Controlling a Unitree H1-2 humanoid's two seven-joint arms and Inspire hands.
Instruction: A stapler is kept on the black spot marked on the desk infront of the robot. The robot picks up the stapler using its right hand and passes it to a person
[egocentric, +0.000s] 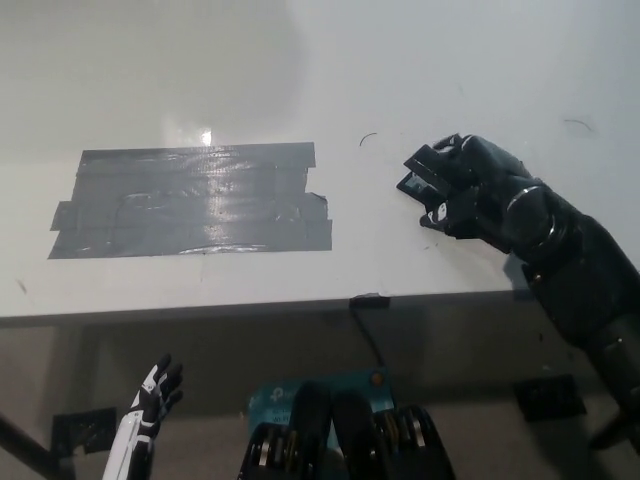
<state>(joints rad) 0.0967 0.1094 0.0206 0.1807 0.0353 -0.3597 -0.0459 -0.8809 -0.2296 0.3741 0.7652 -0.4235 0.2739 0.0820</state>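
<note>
A: Stapler (428, 178) aside for a moment, what takes up most of the scene?

B: The white tabletop (400, 70), which fills the upper part of the head view. On its left half lies a patch of grey tape strips. Nothing rests on the patch.

A: So where is the stapler?

B: Well to the right of the patch, near the front edge of the tabletop. The black right hand (470, 190) covers it, coming in from the lower right with its arm crossing the table's edge. Only the dark front end of the stapler pokes out on the hand's left side.

A: Is the hand holding it?

B: It looks so. The fingers curl over the top of the stapler and close round it, probably so it can be lifted without slipping. Whether it is already clear of the surface cannot be told.

A: And the other hand?

B: The white left hand (150, 400) hangs below the table's edge at the lower left, fingers spread, holding nothing. It has no part in this step.

A: Anyone waiting to receive it?

B: No person shows.
</note>
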